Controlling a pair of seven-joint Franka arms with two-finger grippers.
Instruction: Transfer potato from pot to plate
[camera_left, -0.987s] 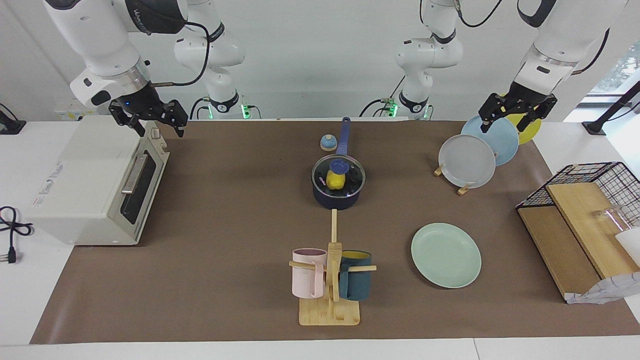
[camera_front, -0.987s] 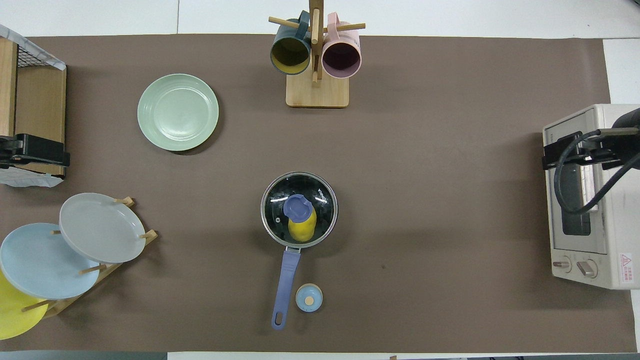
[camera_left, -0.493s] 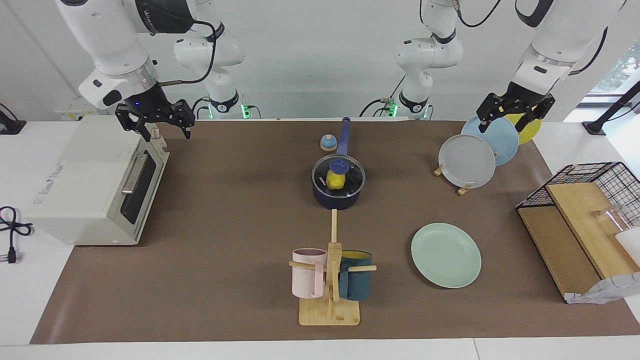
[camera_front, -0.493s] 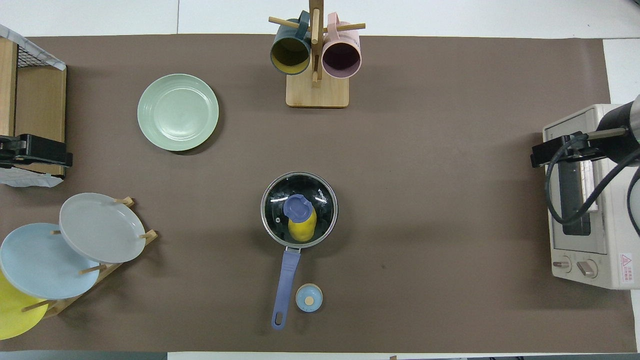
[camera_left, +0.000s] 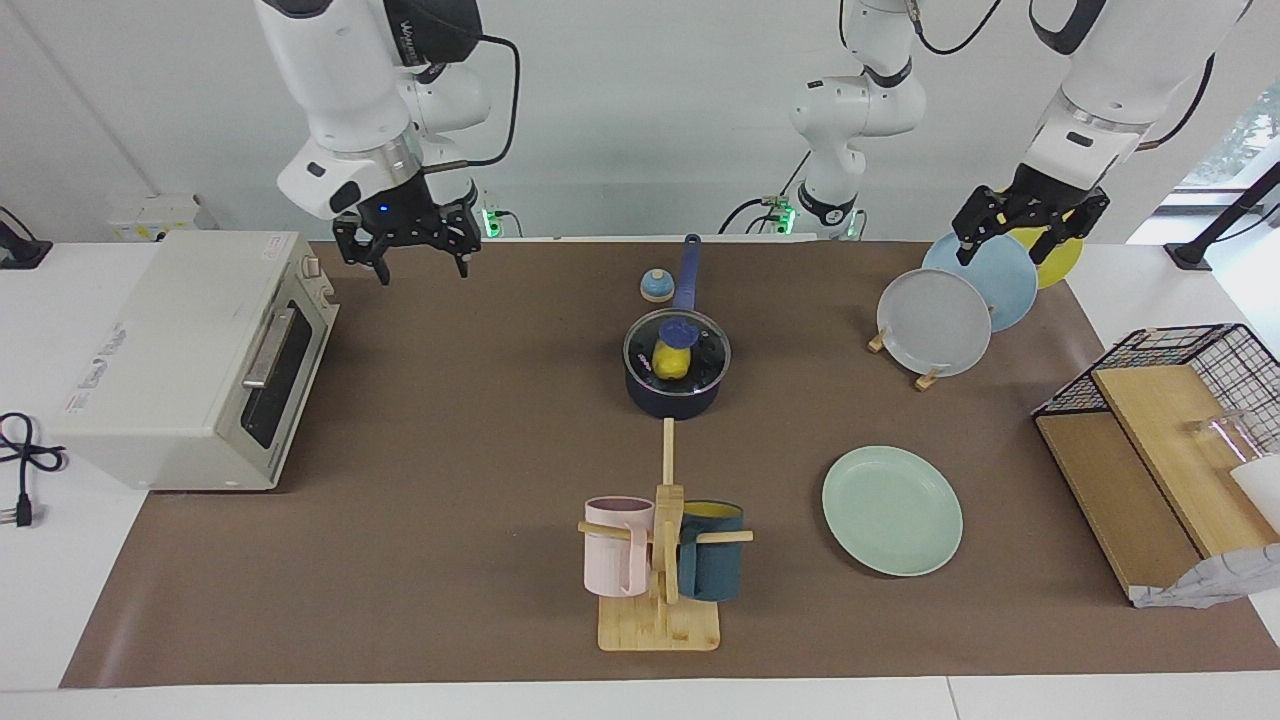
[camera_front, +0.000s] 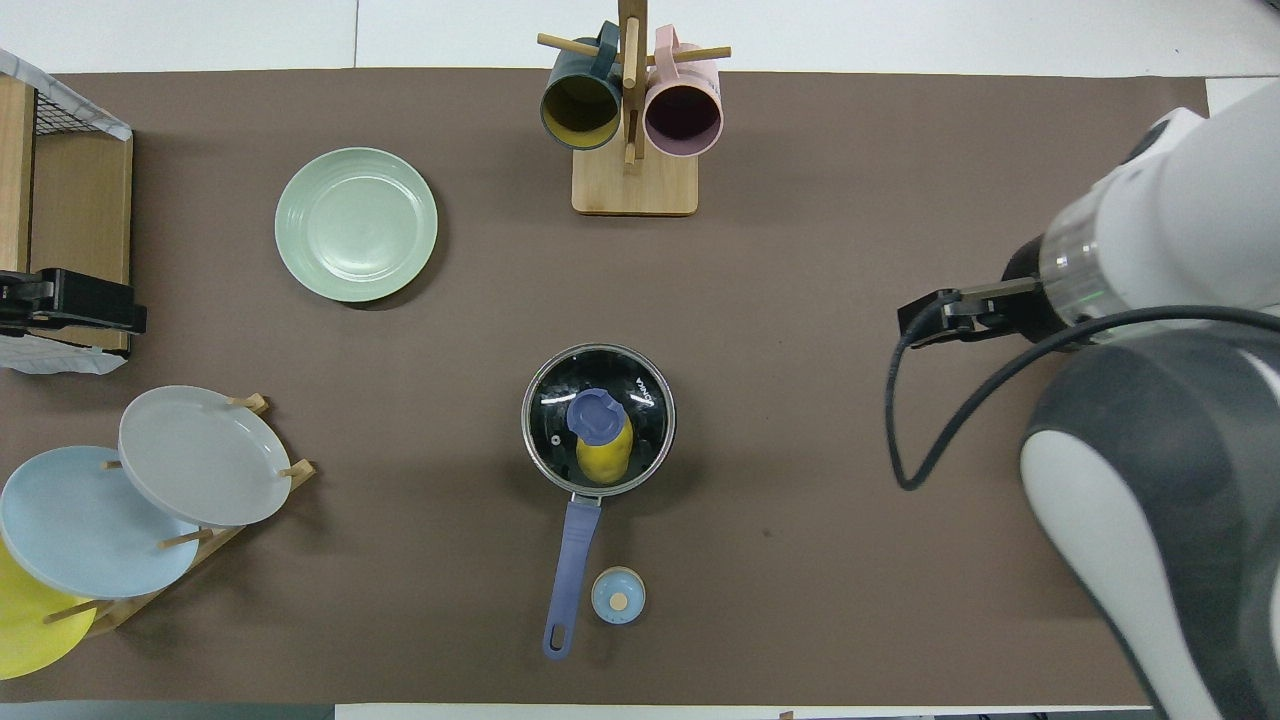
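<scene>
Right hand (camera_left: 415, 258) hangs wide open and empty over the desk, so it should first lift the glass lid (camera_left: 677, 349) covering the small yellow potato (camera_left: 669, 362) inside the navy saucepan (camera_left: 675, 392).

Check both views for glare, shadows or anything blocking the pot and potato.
Facing view: the lid shows faint glints, the potato is readable through it, and shadows are soft. Overhead view: small highlights on the lid glass; the right arm fills one corner but covers neither the pot nor the plate.
</scene>
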